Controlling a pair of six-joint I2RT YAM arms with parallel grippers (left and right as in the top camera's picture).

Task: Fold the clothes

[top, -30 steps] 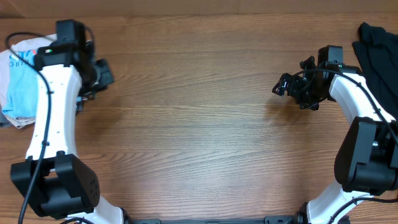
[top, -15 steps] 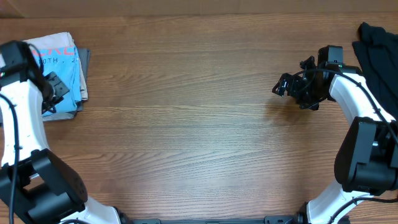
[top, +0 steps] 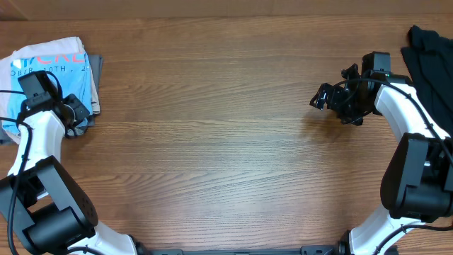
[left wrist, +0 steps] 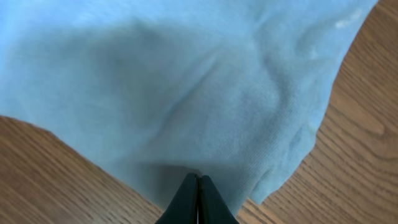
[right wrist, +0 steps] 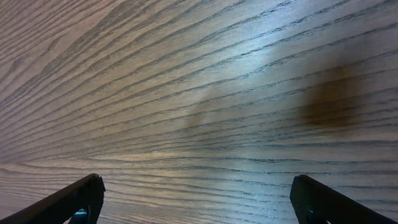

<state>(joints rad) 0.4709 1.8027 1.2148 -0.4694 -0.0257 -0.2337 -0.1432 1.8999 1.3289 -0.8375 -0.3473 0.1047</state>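
The left end effector (left wrist: 198, 188) has its two black fingers pressed together, the tips right at the lower edge of the light blue short-sleeved cotton T-shirt (top: 51, 65). The wrist view does not show whether a pinch of cloth is caught between them. That doubt is the main risk. If a fold is nipped, any pull away would likely drag the top layer with it and open up the bundle. If the fingers are closed on nothing, a lift would come up empty.

The T-shirt lies bunched and folded at the far left corner of the brown wooden counter (top: 212, 142), with a wrinkled, overhanging flap nearest the fingers. Loose cloth like that probably slides rather than creases.

The right end effector (top: 331, 99) is spread wide over bare wood. It is well apart from the T-shirt, so it cannot pin the cloth down. A black crumpled garment (top: 429, 51) lies beyond it, untouched
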